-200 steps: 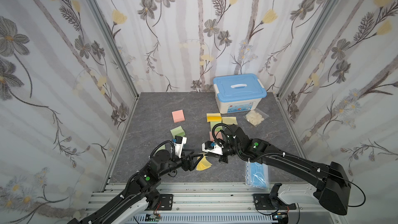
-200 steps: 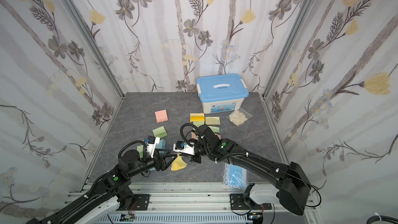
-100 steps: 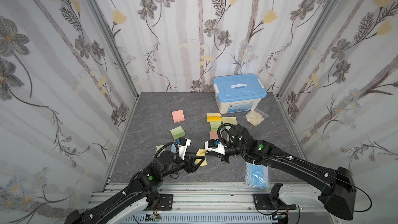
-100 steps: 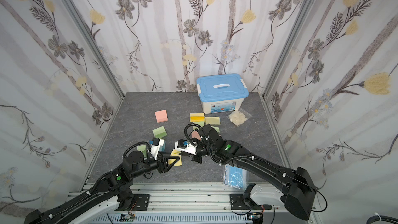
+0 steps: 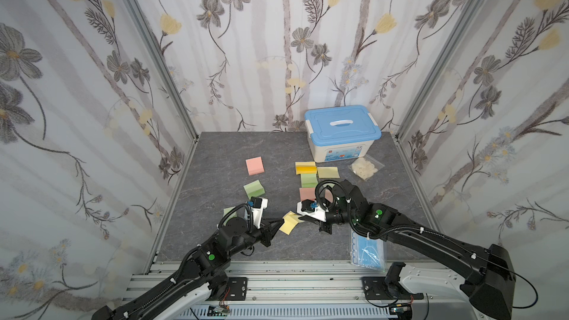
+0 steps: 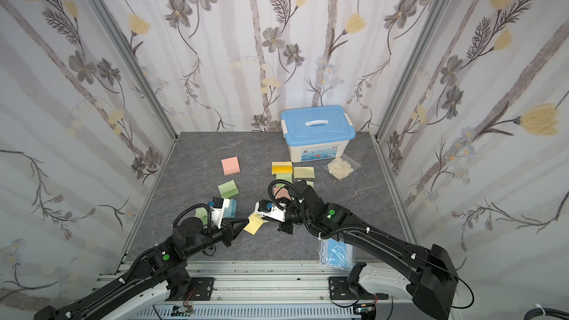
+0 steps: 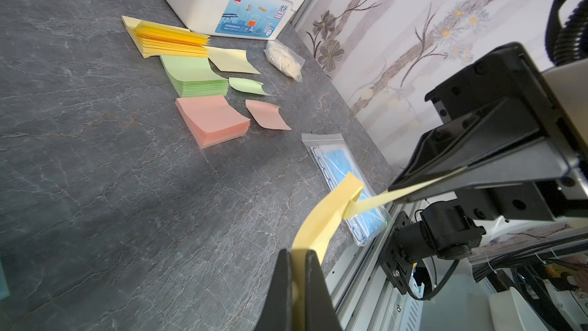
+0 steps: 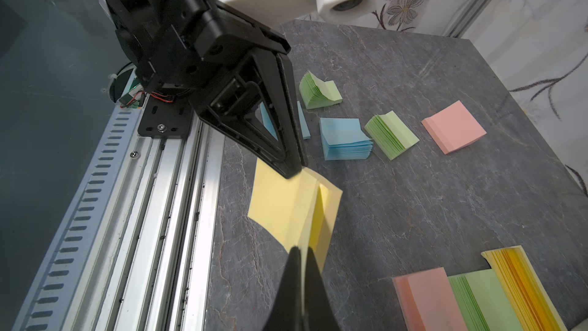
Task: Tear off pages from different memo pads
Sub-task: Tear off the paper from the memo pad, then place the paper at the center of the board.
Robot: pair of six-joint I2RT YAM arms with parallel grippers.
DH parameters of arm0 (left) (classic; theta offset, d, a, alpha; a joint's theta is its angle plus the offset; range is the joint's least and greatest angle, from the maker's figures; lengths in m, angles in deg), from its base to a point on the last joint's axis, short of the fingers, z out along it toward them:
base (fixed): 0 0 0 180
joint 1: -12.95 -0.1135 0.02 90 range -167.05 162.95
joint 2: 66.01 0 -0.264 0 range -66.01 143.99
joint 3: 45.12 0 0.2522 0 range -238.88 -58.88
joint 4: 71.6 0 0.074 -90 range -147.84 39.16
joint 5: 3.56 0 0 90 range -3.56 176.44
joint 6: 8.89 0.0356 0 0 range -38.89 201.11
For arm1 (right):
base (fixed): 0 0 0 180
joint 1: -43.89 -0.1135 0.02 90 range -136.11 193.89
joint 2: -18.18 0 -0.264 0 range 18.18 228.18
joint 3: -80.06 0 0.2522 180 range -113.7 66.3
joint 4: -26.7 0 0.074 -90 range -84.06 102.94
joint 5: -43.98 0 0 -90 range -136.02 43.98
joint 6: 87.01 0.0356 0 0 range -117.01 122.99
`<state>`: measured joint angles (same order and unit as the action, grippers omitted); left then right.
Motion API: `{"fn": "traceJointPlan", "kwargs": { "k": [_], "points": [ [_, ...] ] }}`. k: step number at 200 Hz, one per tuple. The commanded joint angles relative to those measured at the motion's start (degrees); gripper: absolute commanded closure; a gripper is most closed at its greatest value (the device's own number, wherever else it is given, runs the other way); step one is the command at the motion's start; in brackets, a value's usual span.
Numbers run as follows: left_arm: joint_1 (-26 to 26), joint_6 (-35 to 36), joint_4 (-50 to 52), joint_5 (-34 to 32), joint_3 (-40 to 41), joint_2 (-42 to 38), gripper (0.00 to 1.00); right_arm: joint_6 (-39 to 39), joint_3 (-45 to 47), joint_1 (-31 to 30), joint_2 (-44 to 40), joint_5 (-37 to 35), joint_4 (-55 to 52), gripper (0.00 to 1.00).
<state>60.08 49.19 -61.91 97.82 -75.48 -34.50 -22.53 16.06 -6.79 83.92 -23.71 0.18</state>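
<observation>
Over grey table [image 5: 221,155] — yellow pad [image 5: 290,226] pinched between left pincer [image 5: 280,221], right pincer [image 5: 301,218]

Floral wallpapered walls [image 5: 277,41] enclose a dark grey marbled tabletop [image 5: 221,164], framed by aluminium corner posts [image 5: 157,56].

In both top views the right arm [image 5: 363,210] covers part of the pink square memo pad [image 5: 306,193] on the robot's side of the white plastic storage box with the blue lid [image 5: 341,136]. In a top view the left wrist camera [image 6: 220,209] hides nearly all of a blue square memo pad [image 6: 231,206]. The thin yellow paper [image 7: 321,224] may be several sheets; its ends vanish inside the clamped left gripper [image 7: 297,254] and right gripper [image 8: 299,249].
</observation>
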Motion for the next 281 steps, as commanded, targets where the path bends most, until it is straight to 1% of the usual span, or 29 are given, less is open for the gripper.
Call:
{"fn": "traceJointPlan", "kwargs": {
  "k": [1, 15, 45, 58, 74, 80, 84, 90, 96, 102, 116, 120, 132, 153, 181, 238, 281],
  "points": [
    [-0.07, -0.15, 1.76, -2.69, -0.22, 0.05, 1.0, 0.58, -0.25, 0.14, -0.93, -4.39, 1.29, 1.0],
    [-0.09, -0.09, 3.25, -5.01, -0.24, -0.33, 1.0, -0.07, -0.54, 0.14, -1.61, -9.96, 0.39, 1.0],
    [-0.05, -0.67, 8.05, -11.64, -0.55, -1.55, 1.0, -4.4, -1.51, 0.14, -3.71, -25.16, -3.09, 1.0],
    [-0.04, -1.26, 9.84, -14.67, -0.48, -2.2, 1.0, -8.59, -1.27, 0.02, -3.47, -31.18, -4.9, 1.0],
    [-0.12, -2.23, 11.54, -18.09, -0.32, -3.25, 1.0, -17.35, -1.75, -1.41, -1.09, -37.85, -11.11, 1.0],
    [-0.12, -2.71, 12.31, -19.48, -0.41, -3.78, 1.0, -18.87, -1.77, -1.53, 0.08, -41.68, -12.78, 1.0],
    [-0.14, -3.04, 12.84, -20.29, -0.44, -4.2, 1.0, -19.56, -1.74, -3.3, 0.89, -43.8, -13.46, 1.0],
    [-0.14, -3.54, 13.55, -21.46, -0.49, -4.79, 1.0, -20.73, -1.87, -3.56, 1.89, -45.33, -15.11, 1.0],
    [-0.11, -4.03, 14.39, -22.57, -0.53, -5.55, 1.0, -23.32, -1.97, -3.42, 2.77, -44.64, -17.45, 1.0],
    [-0.07, -4.53, 15.27, -23.43, -0.77, -6.21, 1.0, -27.68, -1.39, -3.36, 3.28, -42.49, -19.66, 1.0],
    [-0.12, -4.9, 17.39, -24.97, -1.42, -7.71, 1.0, -35.93, 1.37, -2.34, 4.35, -37.46, -20.19, 1.0],
    [-0.16, -4.9, 17.9, -25.27, -1.77, -8.05, 1.0, -36.72, 1.41, -0.09, 4.97, -36.02, -20.14, 1.0],
    [-0.11, -4.87, 19.66, -25.99, -2.67, -8.77, 1.0, -36.13, 0.07, 2.88, 7.26, -33.2, -20.28, 1.0],
    [-0.18, -4.86, 21.08, -26.25, -3.9, -9.15, 1.0, -37.65, -0.93, 5.57, 10.57, -33.64, -20.24, 1.0],
    [-0.2, -6.41, 20.89, -25.3, -4.32, -8.75, 1.0, -37.22, -1.26, 9.83, 15.71, -33.15, -20.12, 1.0],
    [-0.21, -8.82, 17.66, -22.88, -3.49, -7.56, 1.0, -36.58, -2.85, 13.86, 21.08, -29.54, -18.15, 1.0],
    [-0.24, -12.13, 14.78, -21.92, -2.59, -6.19, 1.0, -35.09, -2.85, 15.08, 25.71, -28.63, -16.67, 0.98]
  ]
}}
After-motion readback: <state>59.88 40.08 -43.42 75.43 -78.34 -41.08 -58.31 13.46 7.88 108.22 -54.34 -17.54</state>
